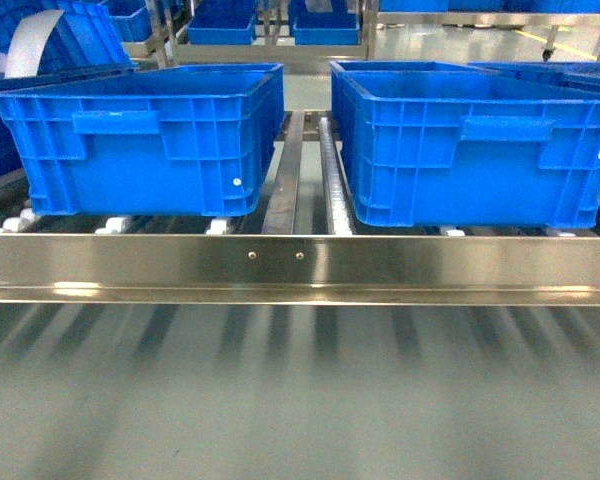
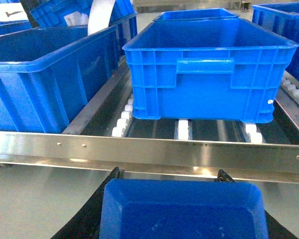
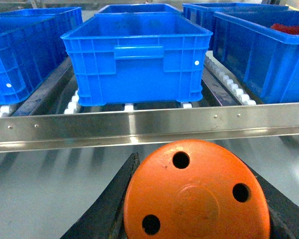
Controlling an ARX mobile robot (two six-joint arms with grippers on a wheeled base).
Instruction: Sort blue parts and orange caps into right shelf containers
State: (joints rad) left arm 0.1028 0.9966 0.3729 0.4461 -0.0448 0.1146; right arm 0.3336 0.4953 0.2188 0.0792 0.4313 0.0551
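Left gripper [image 2: 182,199] clamps a blue part [image 2: 182,211], right gripper [image 3: 194,199] an orange cap [image 3: 197,191]; blue crates [image 1: 140,140] at twelve o'clock behind the steel rail [image 1: 300,262].

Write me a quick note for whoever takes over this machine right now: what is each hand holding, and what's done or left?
Left hand: shut on a blue part.
Right hand: shut on an orange cap.
Both are held just short of the shelf rail, facing the blue crates on the rollers.
Done: both pieces picked up.
Left: drop each piece into its crate. Crate contents are mostly hidden; one far-right crate shows something red.
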